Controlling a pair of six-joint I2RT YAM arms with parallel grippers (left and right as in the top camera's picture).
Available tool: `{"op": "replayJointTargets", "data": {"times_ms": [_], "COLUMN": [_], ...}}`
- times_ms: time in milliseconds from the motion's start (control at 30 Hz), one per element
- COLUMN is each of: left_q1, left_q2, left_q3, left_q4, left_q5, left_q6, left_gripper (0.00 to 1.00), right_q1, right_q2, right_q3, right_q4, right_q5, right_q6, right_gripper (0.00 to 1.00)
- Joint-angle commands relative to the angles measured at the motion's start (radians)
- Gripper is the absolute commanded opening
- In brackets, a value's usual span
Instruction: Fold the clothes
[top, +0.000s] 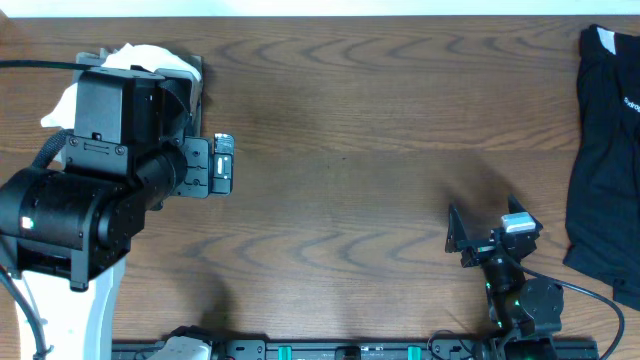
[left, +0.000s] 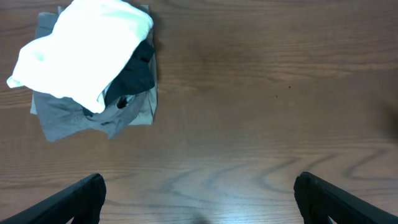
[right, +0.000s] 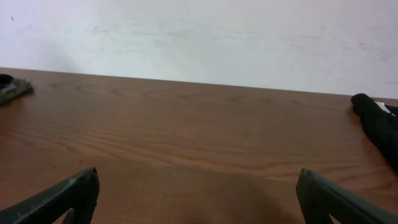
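Observation:
The clothes lie in two places. A pile sits at the table's far left: a crumpled white garment on top, a black one under it, and a grey one at the bottom. In the overhead view my left arm covers most of this pile. A separate black garment lies flat at the right edge. My left gripper hangs open over bare wood, below and right of the pile. My right gripper is open near the front right, empty, facing the back wall.
The wooden table ends at a white wall at the back. In the right wrist view the black garment's edge shows at far right and the pile's corner at far left. A rail runs along the front edge.

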Motion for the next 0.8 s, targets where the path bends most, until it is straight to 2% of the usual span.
{"op": "replayJointTargets", "data": {"times_ms": [0,100,233,400,533,767], "left_q1": [-0.004,0.010,0.035,0.088,0.127,0.192], "left_q2": [0.000,-0.021,-0.103,-0.277,-0.434,-0.705], "left_q3": [0.009,0.000,-0.103,-0.377,-0.595,-0.852], "left_q4": [0.003,0.058,0.276,0.579,0.757,0.820], "left_q5": [-0.026,-0.050,-0.049,-0.032,-0.031,-0.030], "left_q6": [0.004,0.011,0.011,0.011,0.011,0.011], "left_gripper": [0.98,0.98,0.98,0.98,0.98,0.98], "right_q1": [-0.012,-0.012,-0.012,-0.012,-0.012,-0.012], "right_q2": [-0.006,-0.006,-0.006,-0.006,-0.006,-0.006], "right_q3": [-0.005,-0.005,-0.005,-0.005,-0.005,-0.005], "right_q4": [-0.001,-0.001,-0.001,-0.001,-0.001,-0.001], "right_q5": [-0.005,-0.005,-0.005,-0.005,-0.005,-0.005], "right_q6": [0.014,0.014,0.014,0.014,0.014,0.014], "right_gripper": [0.99,0.99,0.99,0.99,0.99,0.99]}}
